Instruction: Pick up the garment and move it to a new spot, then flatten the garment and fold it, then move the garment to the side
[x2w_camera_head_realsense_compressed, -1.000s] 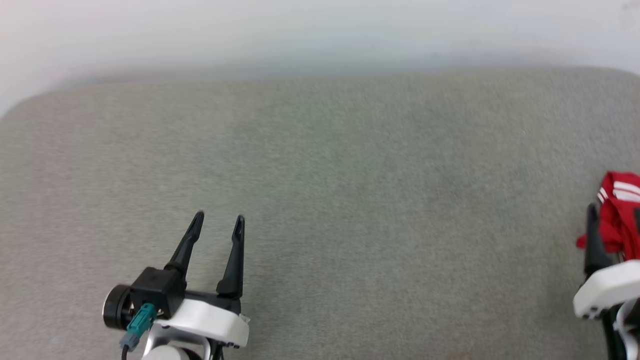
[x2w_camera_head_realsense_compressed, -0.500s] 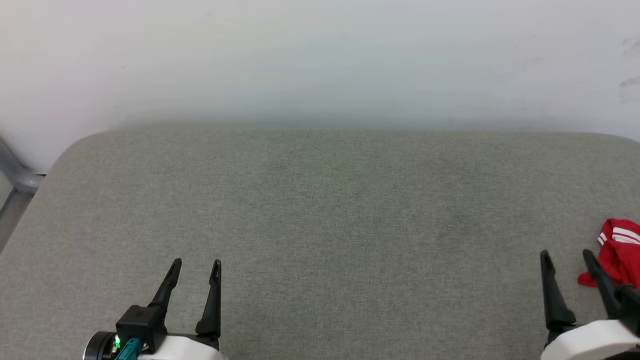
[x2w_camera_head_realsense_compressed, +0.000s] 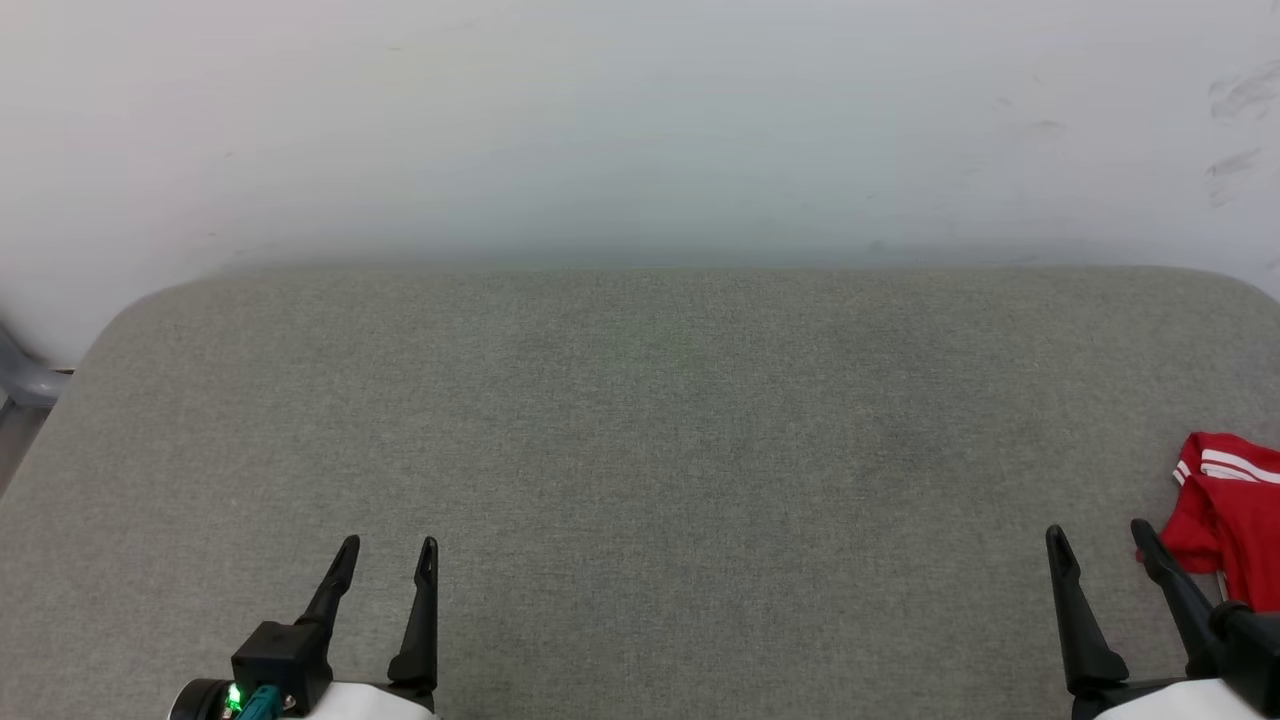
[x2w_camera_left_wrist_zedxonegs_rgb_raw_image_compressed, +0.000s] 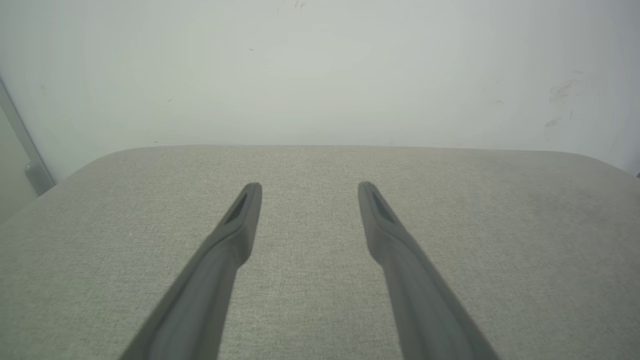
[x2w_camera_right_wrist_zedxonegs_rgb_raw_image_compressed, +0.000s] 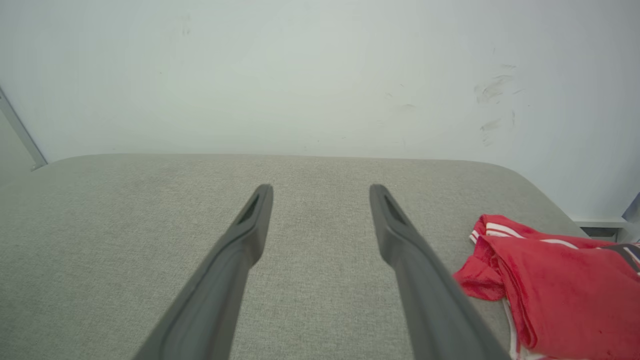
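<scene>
judging by how things lie, i take this for the tail of the job: the garment (x2w_camera_head_realsense_compressed: 1225, 510) sits as a compact, layered red bundle at the right end of the counter (x2w_camera_head_realsense_compressed: 640, 420), near its front edge, with a white-striped sleeve band showing toward the counter's back. part of it runs out of sight past the counter's right end, so i cannot tell how neat the fold is. it could also be a loose heap waiting to be picked up. my right claw (x2w_camera_head_realsense_compressed: 1096, 530) hangs over the counter's right end with its fingers spread apart and nothing between them, the outer finger just beside the red cloth but not gripping it. my left claw (x2w_camera_head_realsense_compressed: 390, 542) hangs over the counter's left front, fingers likewise apart and empty, well away from the cloth. if the fold is good, the next move asks only that i draw the right arm clear without catching the sleeve. if it is not, that claw must swing toward the counter's right end and close on one edge. no container stands on the counter; the garment lies straight on its grey cloth.
</scene>
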